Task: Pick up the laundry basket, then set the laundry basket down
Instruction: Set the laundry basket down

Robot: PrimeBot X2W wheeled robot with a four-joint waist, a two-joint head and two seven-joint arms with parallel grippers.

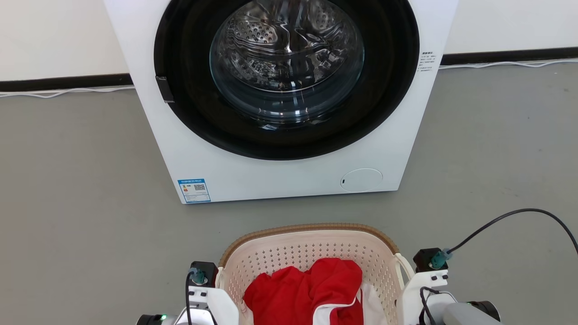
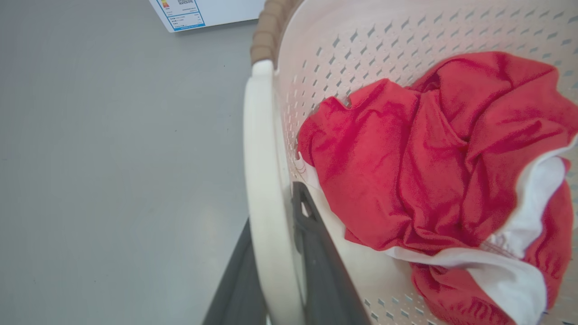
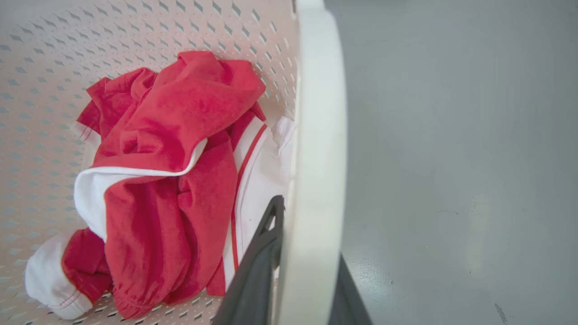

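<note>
The laundry basket, cream-white and perforated with a brown woven-look rim, sits at the bottom centre of the head view, in front of the washing machine. Red and white clothes lie inside it. My left gripper is shut on the basket's left loop handle, one dark finger outside it and one inside. On the other side, my right gripper is shut on the right loop handle the same way. Whether the basket's base touches the floor is hidden.
A white front-loading washing machine with its round glass door closed stands just beyond the basket. Bare grey floor spreads to both sides. A white cable runs along the dark skirting at the wall. A black cable loops off my right wrist.
</note>
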